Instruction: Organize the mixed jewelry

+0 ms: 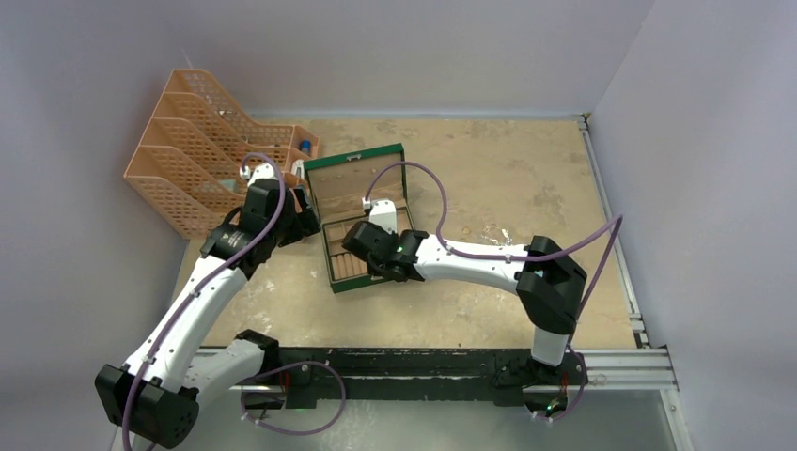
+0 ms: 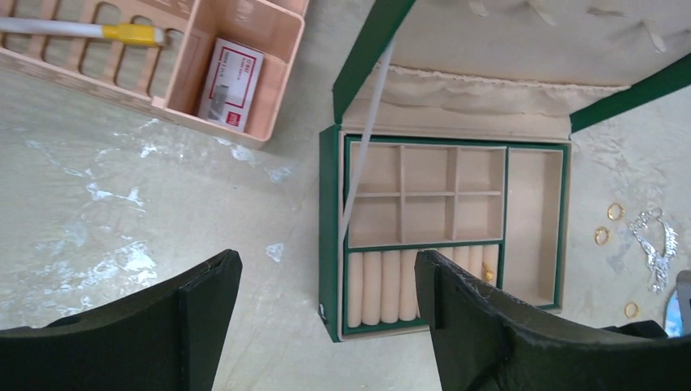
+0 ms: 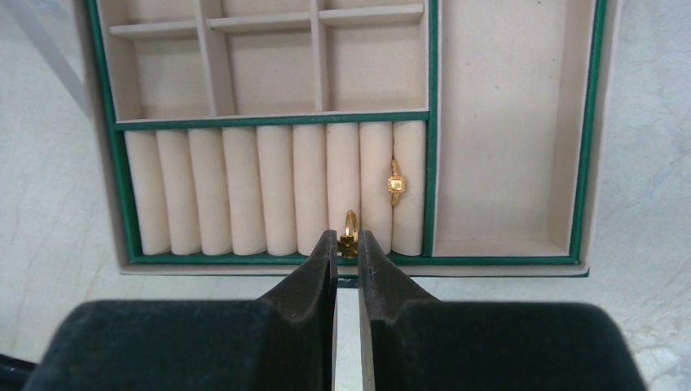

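**Jewelry box** (image 2: 330,244): on table (image 1: 489,188), lid up at 12 o'clock.
**Inside (left wrist view):** small compartments (image 2: 428,195) at 12 o'clock, ring rolls (image 2: 383,285) at 6, long compartment (image 2: 534,220) at 3.
**Seated ring** (image 3: 396,186): between the two rolls nearest the long compartment.
**Pinched ring** (image 3: 350,221): in right gripper (image 3: 348,240) tips, at seated ring's 7 o'clock.
**Loose rings** (image 2: 615,212), **chain tangle** (image 2: 656,244): on table, 3 o'clock of box.
**Desk organizer** (image 2: 281,73) holding carton (image 2: 232,85): 10 o'clock.

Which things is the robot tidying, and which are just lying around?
Job: gold ring in the right gripper, ring in the rolls, loose gold rings, silver chain tangle, green jewelry box.
Lying about: peach organizer, red-and-white packet, yellow-banded pen.
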You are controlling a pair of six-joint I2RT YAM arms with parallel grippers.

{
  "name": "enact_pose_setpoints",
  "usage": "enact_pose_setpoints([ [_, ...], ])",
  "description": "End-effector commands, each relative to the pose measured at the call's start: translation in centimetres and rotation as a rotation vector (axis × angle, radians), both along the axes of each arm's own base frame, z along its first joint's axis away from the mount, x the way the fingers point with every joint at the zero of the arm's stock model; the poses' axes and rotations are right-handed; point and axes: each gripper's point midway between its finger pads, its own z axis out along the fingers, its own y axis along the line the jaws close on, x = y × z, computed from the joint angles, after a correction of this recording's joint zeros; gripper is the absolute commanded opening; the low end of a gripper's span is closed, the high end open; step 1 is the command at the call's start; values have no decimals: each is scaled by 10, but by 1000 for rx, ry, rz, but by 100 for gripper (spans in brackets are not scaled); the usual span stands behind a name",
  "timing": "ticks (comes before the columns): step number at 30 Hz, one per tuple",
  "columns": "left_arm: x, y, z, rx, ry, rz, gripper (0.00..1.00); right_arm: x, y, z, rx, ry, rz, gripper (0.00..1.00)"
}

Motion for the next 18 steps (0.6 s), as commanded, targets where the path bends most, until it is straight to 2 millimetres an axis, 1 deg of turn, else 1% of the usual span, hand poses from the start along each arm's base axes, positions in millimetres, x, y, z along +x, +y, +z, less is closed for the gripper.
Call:
enact_pose_setpoints([
  [1, 2, 13, 8, 53, -53, 36, 79, 10, -4, 21, -18, -58, -57, 6],
  [6, 2, 14, 7, 57, -54, 36, 79, 13, -4, 18, -33, -70, -70, 5],
  [11, 3, 12, 4, 56, -45, 30, 79, 16, 2, 15, -27, -73, -80, 5],
  [15, 3, 12, 3, 56, -42, 29, 79, 13, 7, 8, -12, -50, -71, 4],
  [18, 3, 12, 2, 53, -40, 26, 79, 11, 8, 4, -12, -37, -67, 4],
])
